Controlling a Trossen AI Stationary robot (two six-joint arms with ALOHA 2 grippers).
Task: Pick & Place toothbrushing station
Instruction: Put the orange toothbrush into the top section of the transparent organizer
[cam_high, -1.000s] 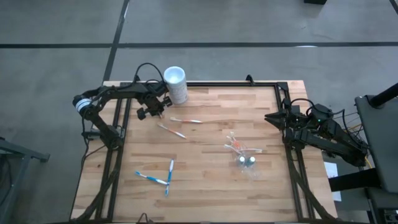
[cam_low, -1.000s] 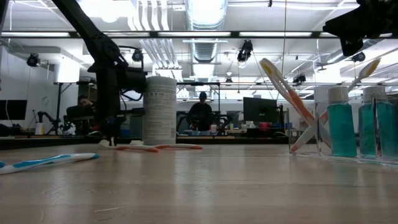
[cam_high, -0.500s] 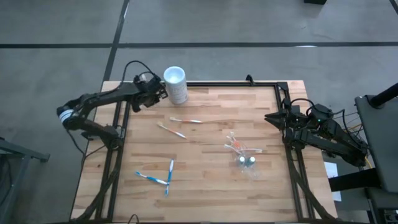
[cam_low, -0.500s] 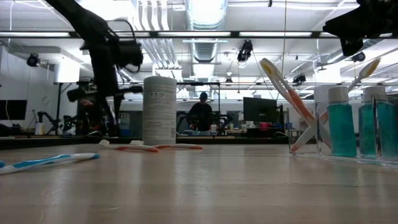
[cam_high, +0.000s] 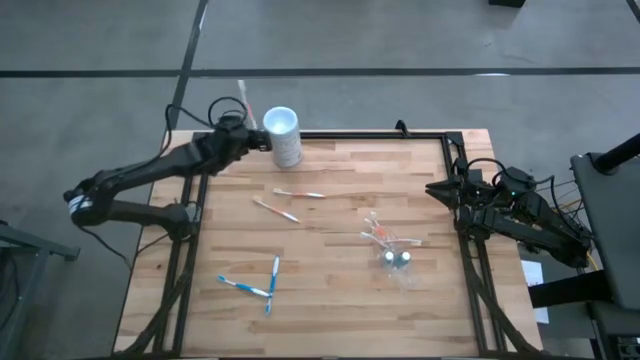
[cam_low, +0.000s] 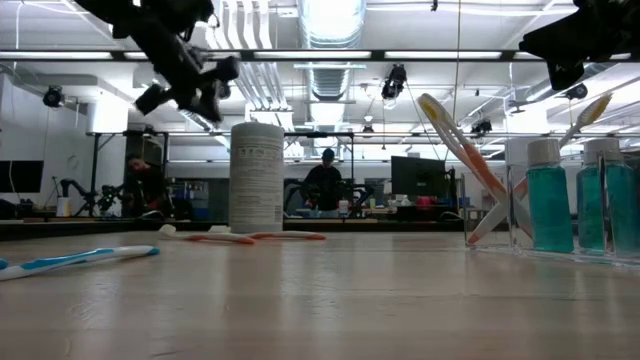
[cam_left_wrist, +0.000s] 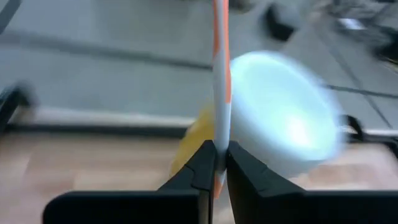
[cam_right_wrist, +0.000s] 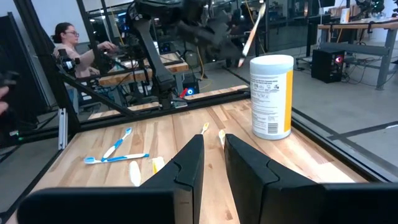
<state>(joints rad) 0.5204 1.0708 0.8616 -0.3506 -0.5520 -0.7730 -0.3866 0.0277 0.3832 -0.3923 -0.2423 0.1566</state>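
Observation:
My left gripper (cam_high: 241, 124) is shut on an orange-and-white toothbrush (cam_high: 241, 97) and holds it in the air beside the mouth of the tall opaque white cup (cam_high: 283, 135) at the table's far left. The clear cup (cam_high: 399, 262) stands right of centre, with orange-and-white toothbrushes (cam_high: 379, 235) leaning out of it. In the low view it holds teal bottles (cam_low: 549, 207). Two orange-and-white toothbrushes (cam_high: 298, 193) (cam_high: 276, 210) and two blue-and-white ones (cam_high: 245, 287) (cam_high: 272, 282) lie flat on the wood. My right gripper (cam_high: 432, 188) waits a little open at the right edge. My left gripper pinches the toothbrush's thin shaft (cam_left_wrist: 219, 134) between its two fingertips (cam_left_wrist: 202, 163), near one end; a short stub (cam_left_wrist: 217, 182) shows past the fingers. The fingers lie across the shaft. The brush is lifted clear and stands steeply, its long end (cam_right_wrist: 256, 22) up, beside the white cup's rim (cam_left_wrist: 283, 118).
The table's black frame rail (cam_high: 360, 135) runs along the far edge behind the white cup. People (cam_right_wrist: 65, 43) are at benches in the room beyond the table. Bare wood (cam_high: 330, 290) lies between the blue brushes and the clear cup.
My left gripper has risen from the table by the orange brushes and gone toward the far edge, up beside the white cup's mouth. It has tipped, so the toothbrush it carries now stands steeply. The brushes on the table have kept still.

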